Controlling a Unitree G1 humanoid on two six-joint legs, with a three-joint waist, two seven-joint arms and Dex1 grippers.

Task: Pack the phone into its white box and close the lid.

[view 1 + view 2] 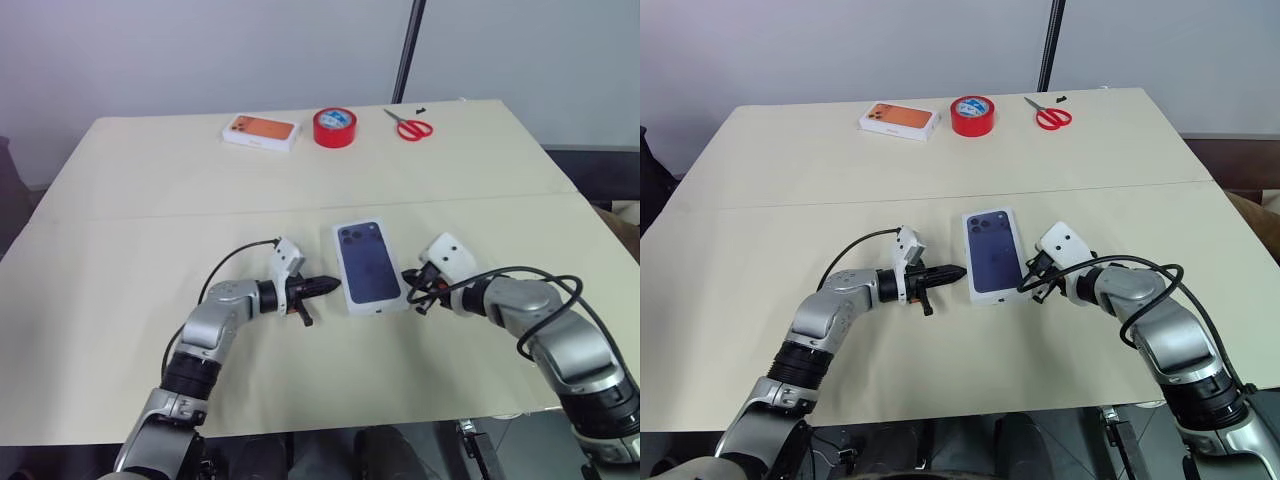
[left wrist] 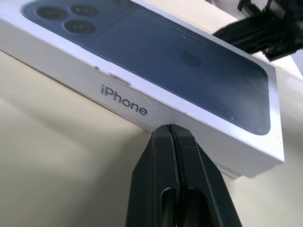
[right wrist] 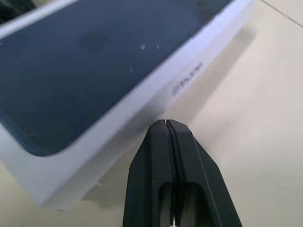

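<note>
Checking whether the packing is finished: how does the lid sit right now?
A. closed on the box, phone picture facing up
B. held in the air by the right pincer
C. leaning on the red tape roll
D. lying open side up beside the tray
A: the lid lies flat on the table with its dark blue phone picture up, between the shut left pincer and shut right pincer.

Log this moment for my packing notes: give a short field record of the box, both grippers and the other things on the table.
lid: on, phone picture facing up, flat on the table
left gripper: jaws shut, tip at the lid's left long side
right gripper: jaws shut, tip at the lid's right long side
phone: not visible
far edge of table: white box with orange top, red tape roll, red scissors
</note>
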